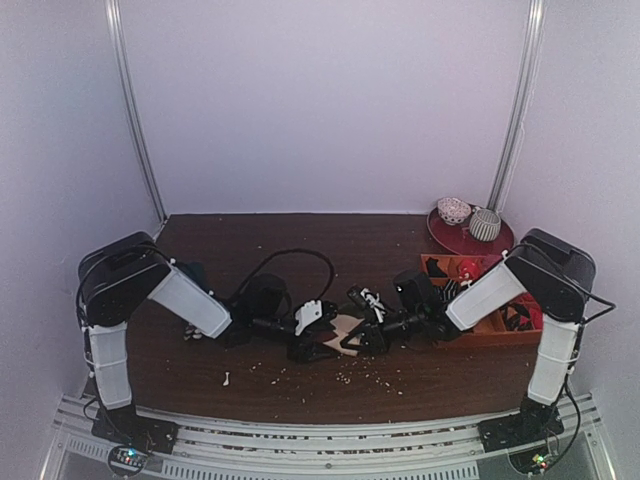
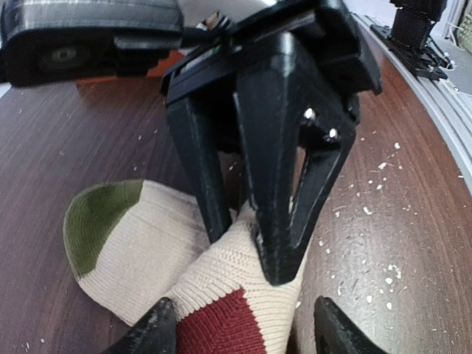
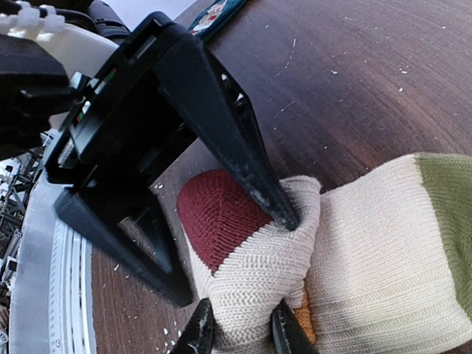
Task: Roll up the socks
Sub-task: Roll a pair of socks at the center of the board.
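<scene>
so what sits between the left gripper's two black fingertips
The dark-red patch of the cream knitted socks lies in the left gripper's gap, in the left wrist view.

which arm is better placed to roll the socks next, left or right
Probably right: the right pincer is clamped on the socks at the folded cream edge and can turn the roll. The left pincer only straddles the red patch, open.

Left wrist view: the socks (image 2: pixel 147 243) run off the bottom edge.
</scene>
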`<action>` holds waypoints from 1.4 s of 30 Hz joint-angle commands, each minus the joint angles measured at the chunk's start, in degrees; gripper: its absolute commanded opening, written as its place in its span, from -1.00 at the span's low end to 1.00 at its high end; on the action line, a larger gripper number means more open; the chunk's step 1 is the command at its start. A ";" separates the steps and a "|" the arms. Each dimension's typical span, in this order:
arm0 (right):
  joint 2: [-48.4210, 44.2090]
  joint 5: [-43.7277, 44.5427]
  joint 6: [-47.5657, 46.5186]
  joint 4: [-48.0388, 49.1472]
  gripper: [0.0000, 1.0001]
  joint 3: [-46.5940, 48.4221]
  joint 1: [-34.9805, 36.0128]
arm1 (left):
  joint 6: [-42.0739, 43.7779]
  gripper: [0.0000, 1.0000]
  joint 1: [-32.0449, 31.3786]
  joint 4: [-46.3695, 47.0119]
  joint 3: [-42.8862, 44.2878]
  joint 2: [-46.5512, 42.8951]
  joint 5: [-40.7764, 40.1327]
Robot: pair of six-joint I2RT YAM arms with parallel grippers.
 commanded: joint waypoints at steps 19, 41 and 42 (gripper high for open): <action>-21.41 11.93 -10.33 -18.67 0.07 -4.65 -0.72 | -10.61 -1.00 -0.46 -43.96 12.08 7.29 -0.66; -20.10 36.11 -35.34 -15.64 0.46 -4.49 12.91 | -8.62 -1.00 -0.19 -58.35 20.98 11.06 6.19; -19.30 36.21 -35.41 -15.71 0.45 -4.08 12.95 | -8.59 -1.00 -0.22 -58.35 21.06 11.19 6.32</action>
